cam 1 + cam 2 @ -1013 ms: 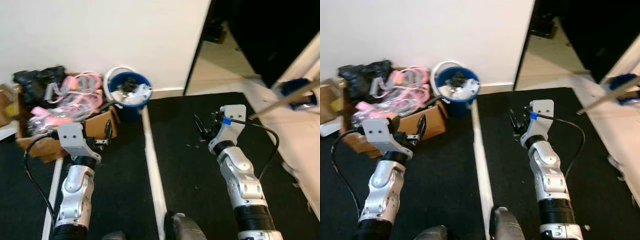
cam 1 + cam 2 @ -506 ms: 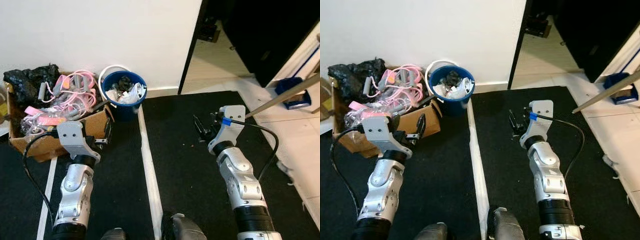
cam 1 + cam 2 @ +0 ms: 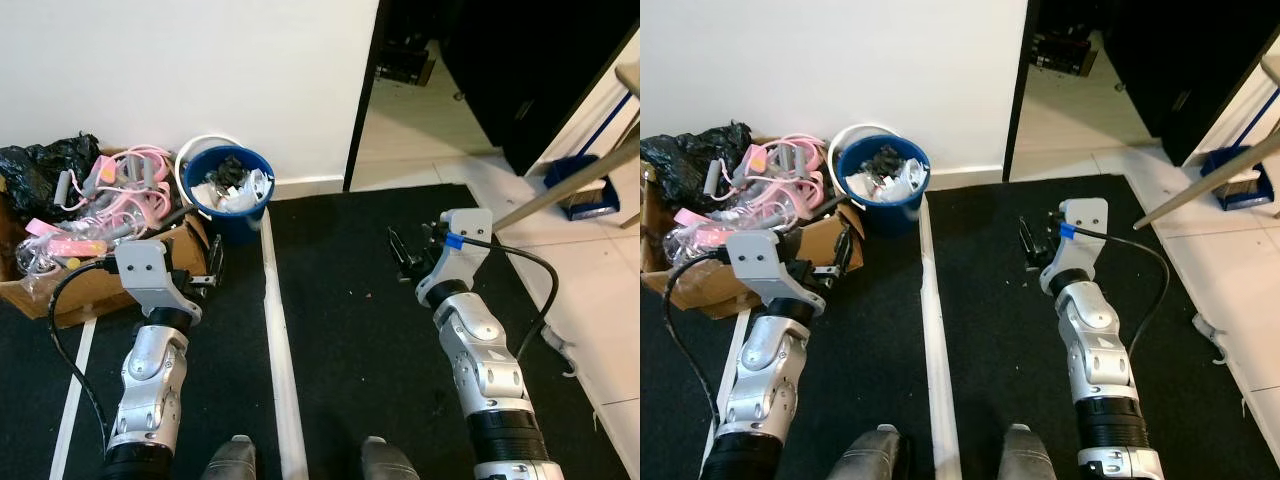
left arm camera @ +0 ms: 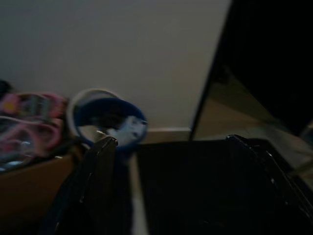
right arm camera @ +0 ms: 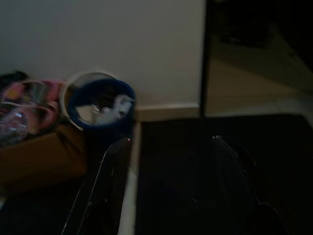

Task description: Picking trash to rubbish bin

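Note:
A blue rubbish bin (image 3: 228, 190) with a white rim stands against the white wall, filled with white and dark crumpled trash (image 3: 232, 180). It also shows in the left wrist view (image 4: 108, 123) and the right wrist view (image 5: 99, 105). My left gripper (image 3: 213, 268) is held up over the black mat in front of the cardboard box, its two black fingers (image 4: 100, 166) open with nothing between them. My right gripper (image 3: 406, 256) is raised over the mat to the right, open and holding nothing.
A cardboard box (image 3: 90, 285) of pink cords and plastic sits left of the bin, with a black bag (image 3: 35, 170) behind. A white strip (image 3: 275, 340) crosses the black mat (image 3: 350, 330). A dark doorway (image 3: 430, 90) opens at the right, with a blue dustpan (image 3: 575, 185) on pale tiles.
The camera has turned right, so the bin and box sit further left in view. Both arms hold the same pose.

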You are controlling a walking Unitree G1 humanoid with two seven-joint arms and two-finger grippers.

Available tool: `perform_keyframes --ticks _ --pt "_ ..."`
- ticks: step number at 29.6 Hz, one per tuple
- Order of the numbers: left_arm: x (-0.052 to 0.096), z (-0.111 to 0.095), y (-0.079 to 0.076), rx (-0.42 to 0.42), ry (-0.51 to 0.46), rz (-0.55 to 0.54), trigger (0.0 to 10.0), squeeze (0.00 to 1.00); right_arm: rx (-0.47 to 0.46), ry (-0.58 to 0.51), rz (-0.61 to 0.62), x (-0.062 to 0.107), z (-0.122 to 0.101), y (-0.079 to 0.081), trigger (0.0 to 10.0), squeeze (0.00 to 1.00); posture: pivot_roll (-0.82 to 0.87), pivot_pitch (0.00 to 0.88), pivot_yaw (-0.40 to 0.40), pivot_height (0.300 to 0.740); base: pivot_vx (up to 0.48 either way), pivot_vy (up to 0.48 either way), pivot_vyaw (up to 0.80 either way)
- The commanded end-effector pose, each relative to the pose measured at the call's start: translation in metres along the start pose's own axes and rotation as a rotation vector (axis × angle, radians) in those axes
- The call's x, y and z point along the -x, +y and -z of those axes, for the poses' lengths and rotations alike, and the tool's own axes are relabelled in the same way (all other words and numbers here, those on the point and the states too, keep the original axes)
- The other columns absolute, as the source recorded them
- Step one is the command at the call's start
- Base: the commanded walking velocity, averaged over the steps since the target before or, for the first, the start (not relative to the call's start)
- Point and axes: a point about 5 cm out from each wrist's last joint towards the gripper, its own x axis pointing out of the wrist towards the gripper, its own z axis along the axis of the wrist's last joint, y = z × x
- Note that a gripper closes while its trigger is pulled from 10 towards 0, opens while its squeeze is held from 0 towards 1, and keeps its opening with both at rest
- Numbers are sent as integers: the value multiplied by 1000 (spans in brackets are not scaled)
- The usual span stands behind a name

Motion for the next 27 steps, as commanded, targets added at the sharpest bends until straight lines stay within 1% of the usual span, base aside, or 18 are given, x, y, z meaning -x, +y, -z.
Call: perform_keyframes --ticks 1,11,24,27 --pt "3 6 0 3 29 4 10000 0 -10 5 8 2 1 -2 10000 0 25 153 5 740 0 -412 0" --pt "3 5 0 9 27 1 10000 0 -9 4 7 2 1 -2 10000 0 25 153 5 740 0 -409 0" --pt "4 6 1 20 26 -5 10000 0 -6 12 6 2 3 -1 10000 0 24 142 4 740 0 0 0" --pt "4 6 1 22 27 -5 10000 0 -3 15 5 2 4 -1 10000 0 23 139 6 740 0 0 -769"
